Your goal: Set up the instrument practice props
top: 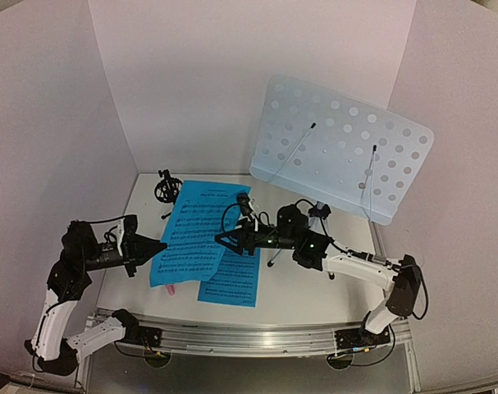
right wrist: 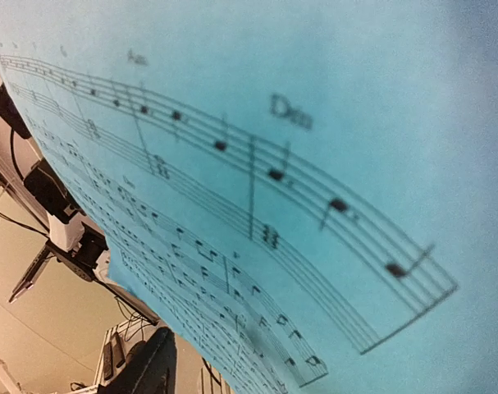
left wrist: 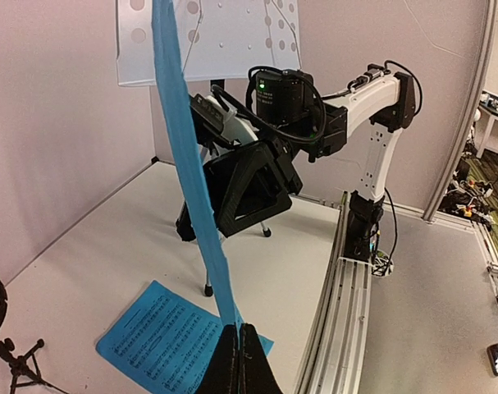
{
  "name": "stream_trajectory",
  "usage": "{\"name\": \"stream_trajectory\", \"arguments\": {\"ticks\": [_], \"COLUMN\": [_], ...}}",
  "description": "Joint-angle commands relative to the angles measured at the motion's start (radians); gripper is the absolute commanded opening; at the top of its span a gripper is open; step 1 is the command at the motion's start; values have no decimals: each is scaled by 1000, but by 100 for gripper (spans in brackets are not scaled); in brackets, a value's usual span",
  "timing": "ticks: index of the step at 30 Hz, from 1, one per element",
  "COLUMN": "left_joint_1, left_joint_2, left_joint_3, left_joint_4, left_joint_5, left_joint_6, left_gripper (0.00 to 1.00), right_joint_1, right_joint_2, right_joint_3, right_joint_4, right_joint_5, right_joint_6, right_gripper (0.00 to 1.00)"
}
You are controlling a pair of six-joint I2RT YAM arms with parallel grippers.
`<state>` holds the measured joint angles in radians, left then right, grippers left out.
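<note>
Sheet-music page (top: 198,222), blue, was pinched at its 8 o'clock edge by the left gripper (top: 160,248). The right gripper (top: 221,240) sat at 3 o'clock, its grip impossible to tell.

- A chord mark reading "Dm" stood above a staff on the blue sheet-music page (right wrist: 355,82), seen close from the right wrist.
- Another mark higher up was too blurred to read.
</note>
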<state>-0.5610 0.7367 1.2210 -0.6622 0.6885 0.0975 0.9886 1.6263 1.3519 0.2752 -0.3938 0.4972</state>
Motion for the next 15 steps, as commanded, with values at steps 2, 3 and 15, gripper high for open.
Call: {"name": "stream_trajectory", "arguments": {"ticks": [2, 3, 15], "left_joint_1": [4, 4, 4], "left_joint_2": [-27, -29, -46], "left_joint_3": [-30, -31, -57], "left_joint_4": [61, 62, 111], "left_joint_5": [-46, -58, -198], "left_joint_6": [-44, -52, -130], "left_gripper": [0, 0, 6], "right_joint_1": [1, 1, 27], "right_joint_2": [41, 40, -34], "right_joint_3": [65, 65, 135], "right_joint_4": [113, 116, -69], "right_joint_5": [-112, -112, -52], "right_joint_6": [95, 101, 43], "right_gripper": [30, 23, 0]}}
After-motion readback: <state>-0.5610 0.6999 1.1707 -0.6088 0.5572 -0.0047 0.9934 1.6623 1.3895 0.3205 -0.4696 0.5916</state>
